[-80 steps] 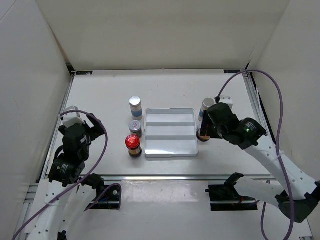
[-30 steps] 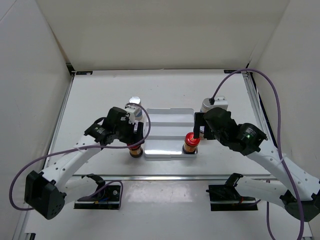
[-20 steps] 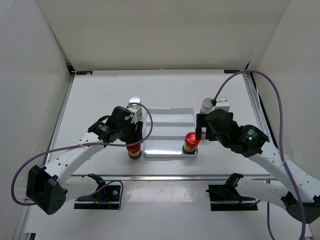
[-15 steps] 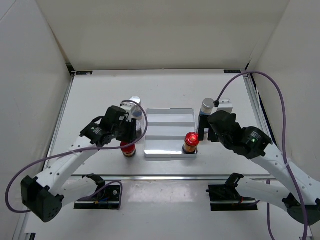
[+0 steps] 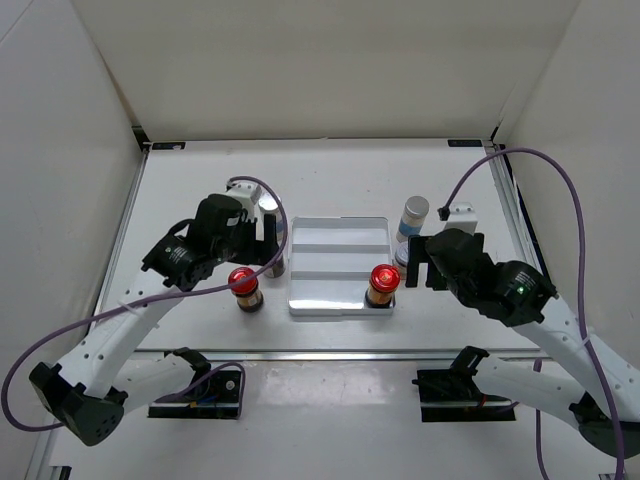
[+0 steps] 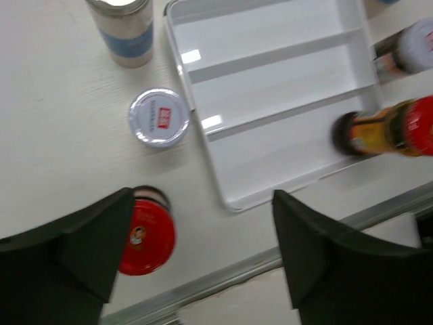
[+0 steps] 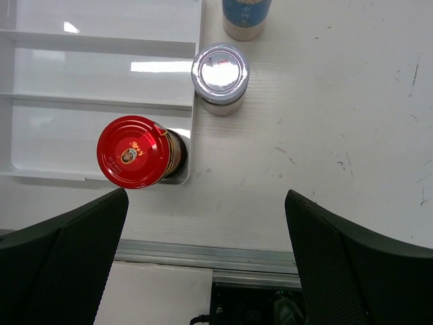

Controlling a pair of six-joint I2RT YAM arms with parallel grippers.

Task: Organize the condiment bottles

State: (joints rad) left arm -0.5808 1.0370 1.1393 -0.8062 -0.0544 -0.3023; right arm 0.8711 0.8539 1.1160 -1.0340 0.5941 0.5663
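One red-capped amber bottle (image 5: 243, 283) stands on the table left of the white tray (image 5: 340, 240). My left gripper (image 6: 203, 271) hovers open above it, the cap (image 6: 145, 230) just inside the left finger. Beyond it are a silver-lidded jar (image 6: 159, 118) and a white-and-blue bottle (image 6: 124, 30). The other red-capped bottle (image 7: 135, 152) stands in the tray's near right corner (image 5: 383, 280). My right gripper (image 7: 206, 264) is open and empty, drawn back to the right of it. Outside the tray's right edge stand a silver-lidded jar (image 7: 220, 76) and a white-and-blue bottle (image 5: 411, 218).
The tray (image 7: 101, 81) has three long compartments divided by ridges; the far two hold nothing. A metal rail (image 5: 330, 352) runs along the table's near edge. White walls enclose the table on the left, back and right.
My left gripper closed on the left red-capped bottle, shifted it a little left away from the tray, then opened. My right gripper backed off to the right from the bottle in the tray.
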